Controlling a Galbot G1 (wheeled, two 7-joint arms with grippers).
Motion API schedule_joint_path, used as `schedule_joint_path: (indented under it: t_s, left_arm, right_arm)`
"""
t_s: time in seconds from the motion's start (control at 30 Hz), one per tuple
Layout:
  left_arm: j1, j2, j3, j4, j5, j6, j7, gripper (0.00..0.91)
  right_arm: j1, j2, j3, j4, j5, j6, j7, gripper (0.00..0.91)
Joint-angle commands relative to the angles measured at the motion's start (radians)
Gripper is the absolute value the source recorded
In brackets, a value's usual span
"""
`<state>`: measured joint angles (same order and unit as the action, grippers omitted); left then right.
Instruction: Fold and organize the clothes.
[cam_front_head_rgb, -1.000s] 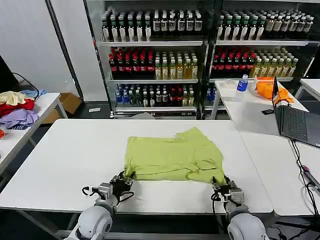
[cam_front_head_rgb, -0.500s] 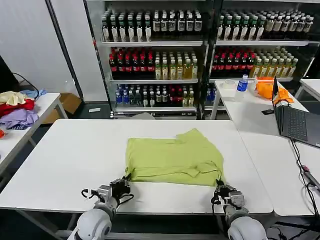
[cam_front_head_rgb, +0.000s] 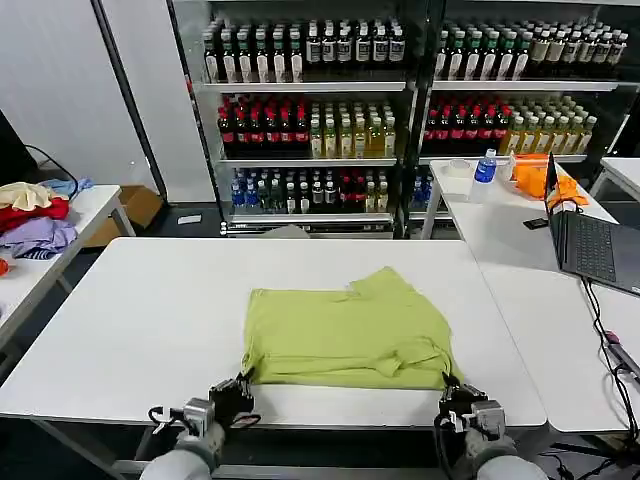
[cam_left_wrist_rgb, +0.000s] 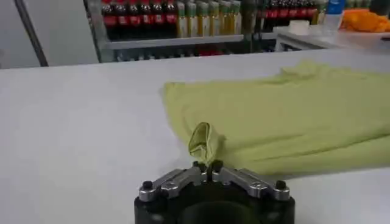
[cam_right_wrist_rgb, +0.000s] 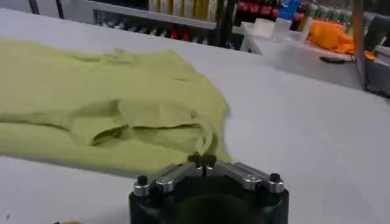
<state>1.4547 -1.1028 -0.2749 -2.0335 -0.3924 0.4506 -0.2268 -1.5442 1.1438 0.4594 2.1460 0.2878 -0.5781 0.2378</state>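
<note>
Between both end effectors, T-shirt (cam_front_head_rgb: 345, 336), near corners pinched

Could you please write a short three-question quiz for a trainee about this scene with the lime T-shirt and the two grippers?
1. True or false: the lime T-shirt lies on the white table.
2. Which corner of the shirt does the left gripper pinch? A) the near left corner B) the far right corner C) the collar
3. Fill in: the right gripper is closed on the shirt's near ____ corner.

Key
1. True; the shirt lies mostly flat on the table, with some bunching near its near right corner.
2. A; a small fold of cloth rises between its closed fingers.
3. Right; its fingers meet on the cloth edge.
</note>
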Motion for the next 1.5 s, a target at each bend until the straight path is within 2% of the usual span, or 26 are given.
schedule_joint_path:
  t_s: [0.03,0.37,0.47,0.53,0.63,0.73,1.0,1.1,1.2,1.4,1.5]
  left_arm:
    - [0.166,0.011,-0.035,-0.146,0.075,0.009,-0.002,0.887]
    - [0.172,0.027,-0.089,-0.213,0.071,0.004,-0.013,0.907]
    - [0.135,0.036,-0.113,-0.201,0.038,-0.01,-0.036,0.907]
    - [0.096,0.043,-0.123,-0.177,0.009,-0.022,-0.049,0.907]
    - [0.031,0.048,-0.124,-0.118,-0.019,-0.04,-0.06,0.907]
    - [-0.05,0.062,-0.111,-0.07,-0.042,-0.04,-0.062,0.907]
    - [-0.319,0.095,-0.028,0.123,-0.122,-0.008,-0.065,0.907]
    - [-0.426,0.088,-0.005,0.211,-0.157,0.014,-0.059,0.907]
    - [-0.511,0.078,0.023,0.292,-0.212,0.064,-0.056,0.907]
    - [-0.593,0.08,0.095,0.397,-0.211,0.096,-0.026,0.907]
    - [-0.626,0.071,0.113,0.433,-0.215,0.11,-0.021,0.907]
  right_arm:
    - [-0.091,0.003,0.026,0.073,-0.007,0.022,-0.022,0.907]
    - [-0.046,-0.003,0.066,0.096,-0.016,0.067,-0.026,0.907]
    - [0.005,-0.012,0.075,0.08,0.043,0.087,-0.02,0.907]
    - [0.052,-0.012,0.058,0.048,0.113,0.099,-0.013,0.907]
    - [0.142,-0.011,-0.001,-0.016,0.117,0.114,0.0,0.907]
    - [0.253,-0.011,-0.055,-0.056,0.15,0.086,0.017,0.907]
    - [0.601,-0.001,-0.221,-0.315,0.23,0.02,0.091,0.907]
    - [0.738,0.026,-0.266,-0.441,0.238,0.006,0.097,0.907]
    - [0.81,0.056,-0.304,-0.533,0.238,0.001,0.103,0.907]
    - [0.927,0.115,-0.353,-0.718,0.239,0.0,0.102,0.907]
    - [0.974,0.145,-0.365,-0.802,0.238,0.0,0.119,0.907]
